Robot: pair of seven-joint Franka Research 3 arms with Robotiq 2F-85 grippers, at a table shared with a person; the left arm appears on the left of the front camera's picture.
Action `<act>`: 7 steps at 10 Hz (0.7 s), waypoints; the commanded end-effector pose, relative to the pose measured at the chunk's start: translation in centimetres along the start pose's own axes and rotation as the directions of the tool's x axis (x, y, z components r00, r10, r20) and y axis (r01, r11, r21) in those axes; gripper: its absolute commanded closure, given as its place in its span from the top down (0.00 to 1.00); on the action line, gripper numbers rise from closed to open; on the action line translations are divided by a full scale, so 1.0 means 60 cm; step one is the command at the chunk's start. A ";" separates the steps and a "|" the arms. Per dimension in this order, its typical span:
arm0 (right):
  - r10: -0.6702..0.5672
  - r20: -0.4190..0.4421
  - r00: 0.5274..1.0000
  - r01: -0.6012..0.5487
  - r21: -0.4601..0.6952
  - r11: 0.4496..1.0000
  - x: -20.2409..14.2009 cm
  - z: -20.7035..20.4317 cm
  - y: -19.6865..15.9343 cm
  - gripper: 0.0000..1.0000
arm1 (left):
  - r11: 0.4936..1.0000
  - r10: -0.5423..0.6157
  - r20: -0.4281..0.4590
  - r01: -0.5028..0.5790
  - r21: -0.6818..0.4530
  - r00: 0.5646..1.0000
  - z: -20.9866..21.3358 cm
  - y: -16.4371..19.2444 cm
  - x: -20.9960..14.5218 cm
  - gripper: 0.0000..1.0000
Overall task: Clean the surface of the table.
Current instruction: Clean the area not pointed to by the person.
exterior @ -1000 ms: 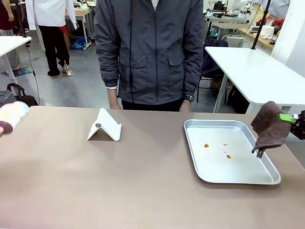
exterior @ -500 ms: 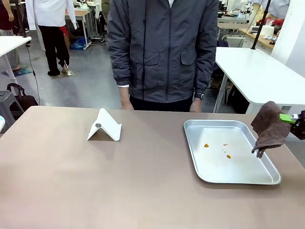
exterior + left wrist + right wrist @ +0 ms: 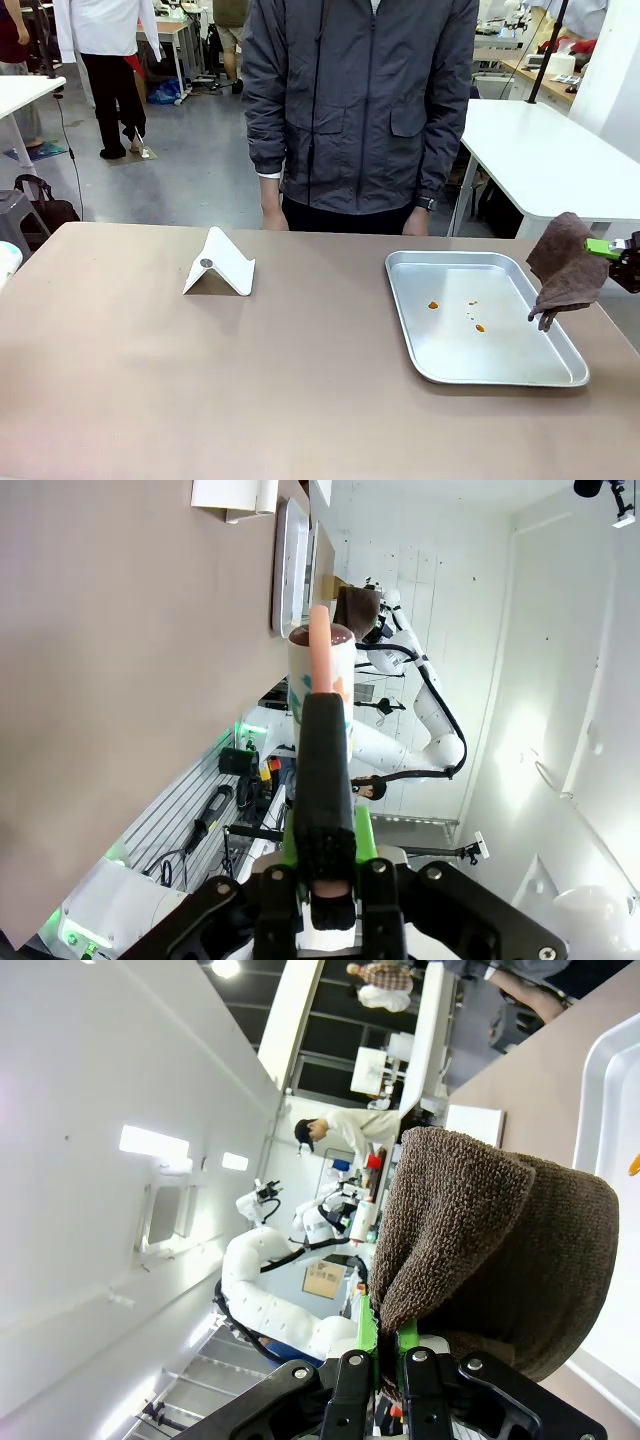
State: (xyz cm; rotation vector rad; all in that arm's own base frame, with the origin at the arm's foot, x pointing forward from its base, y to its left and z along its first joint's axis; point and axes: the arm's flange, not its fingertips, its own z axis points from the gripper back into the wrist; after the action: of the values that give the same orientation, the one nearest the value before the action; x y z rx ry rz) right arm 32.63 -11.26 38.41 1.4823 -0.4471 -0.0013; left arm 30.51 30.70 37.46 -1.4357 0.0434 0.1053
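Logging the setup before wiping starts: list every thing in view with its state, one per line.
table: level, carrying the tray and the stand.
tray: flat on the table, a few orange spots inside.
brown cloth: hanging limp by the tray's right side.
right tool: shut on the brown cloth.
left tool: shut on the pink stem of a white cylinder.
white stand: upright, tent-shaped.

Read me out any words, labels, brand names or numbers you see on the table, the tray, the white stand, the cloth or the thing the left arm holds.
No text here can be read.
White cylinder: coloured print, too blurred to read.
White stand: a small round mark, no letters legible.
Tray, cloth, table: no print on them.
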 end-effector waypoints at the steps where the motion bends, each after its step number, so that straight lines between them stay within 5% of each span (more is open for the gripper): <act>1: -0.021 0.004 1.000 0.021 -0.004 1.000 0.003 0.000 0.012 0.00 | 1.000 0.012 -0.004 -0.012 -0.001 1.000 0.005 -0.006 -0.003 0.22; 7: -0.021 0.004 1.000 0.021 -0.004 1.000 0.003 0.000 0.012 0.00 | 1.000 0.012 -0.004 -0.012 -0.001 1.000 0.005 -0.006 -0.003 0.22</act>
State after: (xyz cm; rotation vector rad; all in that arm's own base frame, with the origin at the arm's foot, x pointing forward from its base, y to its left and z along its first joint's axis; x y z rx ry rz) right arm 32.63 -11.26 38.41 1.4824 -0.4470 -0.0014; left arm 30.50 30.78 37.44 -1.4321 0.0415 0.1076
